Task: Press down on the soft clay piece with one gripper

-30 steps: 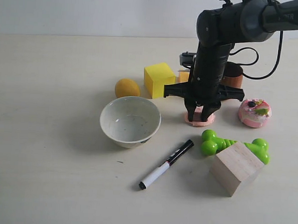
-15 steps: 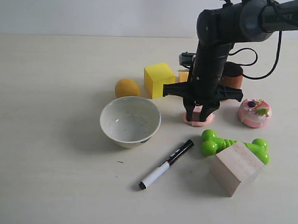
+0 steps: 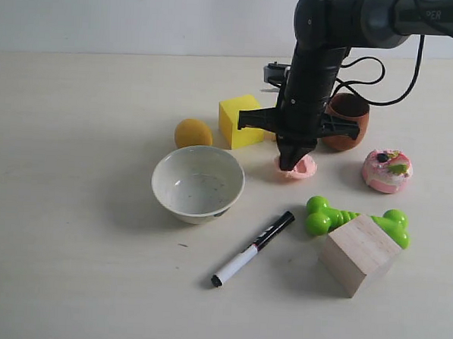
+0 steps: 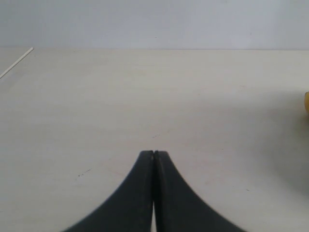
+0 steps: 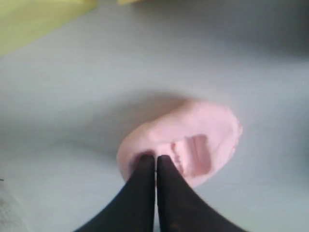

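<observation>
Right tool (image 5: 155, 158) pinched closed, holding nothing, tips on the dented soft clay piece (image 5: 207, 125): looks light, yielding, maybe tacky, so best pressed top-centre, not gripped.

A robotics lab's test bench is being shown. A plain pale table (image 3: 69, 267) is being backed by a blank white wall (image 3: 143, 17), and the same bare surface is being seen from the left wrist camera. A thick black robot arm (image 3: 324, 38), trailed by loose cables (image 3: 402, 80), is being held over the tabletop. An unrelated mix of practice props is being displayed there: a yellow cube (image 3: 240, 121), a wooden block (image 3: 359, 254), a green toy (image 3: 330, 218), a donut toy (image 3: 387, 170), an orange ball (image 3: 193, 133), a brown cup (image 3: 346, 122), a white bowl (image 3: 186, 211), a marker (image 3: 253, 248) and the soft clay piece (image 3: 306, 168).
</observation>
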### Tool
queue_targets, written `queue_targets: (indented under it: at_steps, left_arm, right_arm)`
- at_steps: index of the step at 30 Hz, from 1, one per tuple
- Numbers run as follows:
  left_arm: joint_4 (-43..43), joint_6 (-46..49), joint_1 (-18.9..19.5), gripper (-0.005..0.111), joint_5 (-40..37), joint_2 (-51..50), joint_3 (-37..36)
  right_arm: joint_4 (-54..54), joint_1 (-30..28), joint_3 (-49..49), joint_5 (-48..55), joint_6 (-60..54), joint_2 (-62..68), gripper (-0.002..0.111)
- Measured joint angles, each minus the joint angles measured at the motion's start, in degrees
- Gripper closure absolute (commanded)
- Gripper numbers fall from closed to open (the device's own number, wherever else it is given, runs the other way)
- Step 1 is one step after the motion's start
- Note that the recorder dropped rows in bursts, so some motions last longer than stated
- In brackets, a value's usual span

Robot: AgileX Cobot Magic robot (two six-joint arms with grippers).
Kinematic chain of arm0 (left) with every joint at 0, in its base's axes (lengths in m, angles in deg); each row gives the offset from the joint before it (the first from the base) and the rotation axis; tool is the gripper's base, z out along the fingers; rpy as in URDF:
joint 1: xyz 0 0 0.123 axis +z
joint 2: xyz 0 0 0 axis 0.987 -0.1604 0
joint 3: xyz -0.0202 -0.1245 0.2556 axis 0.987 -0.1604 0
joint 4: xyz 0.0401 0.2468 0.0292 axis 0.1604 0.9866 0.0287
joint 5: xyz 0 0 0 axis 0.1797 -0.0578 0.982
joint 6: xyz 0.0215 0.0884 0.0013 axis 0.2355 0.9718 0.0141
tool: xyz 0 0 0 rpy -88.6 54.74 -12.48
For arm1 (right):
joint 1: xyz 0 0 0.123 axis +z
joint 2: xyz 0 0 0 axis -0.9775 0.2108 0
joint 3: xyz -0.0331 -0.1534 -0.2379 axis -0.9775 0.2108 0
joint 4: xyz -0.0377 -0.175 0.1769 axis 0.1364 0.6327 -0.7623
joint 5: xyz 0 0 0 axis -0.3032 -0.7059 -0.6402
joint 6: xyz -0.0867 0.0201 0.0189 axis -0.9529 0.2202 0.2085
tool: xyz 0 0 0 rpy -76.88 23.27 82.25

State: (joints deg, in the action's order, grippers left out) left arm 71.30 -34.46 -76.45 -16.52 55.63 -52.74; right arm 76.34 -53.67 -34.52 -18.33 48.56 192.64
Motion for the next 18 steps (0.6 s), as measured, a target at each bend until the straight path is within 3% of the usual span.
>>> queue_targets:
  at_steps: [18]
  left_arm:
    - [0.0, 0.0, 0.0, 0.107, 0.0, 0.0, 0.0]
  right_arm:
    - [0.73, 0.3, 0.98, -3.71, -2.13, -5.28, 0.108]
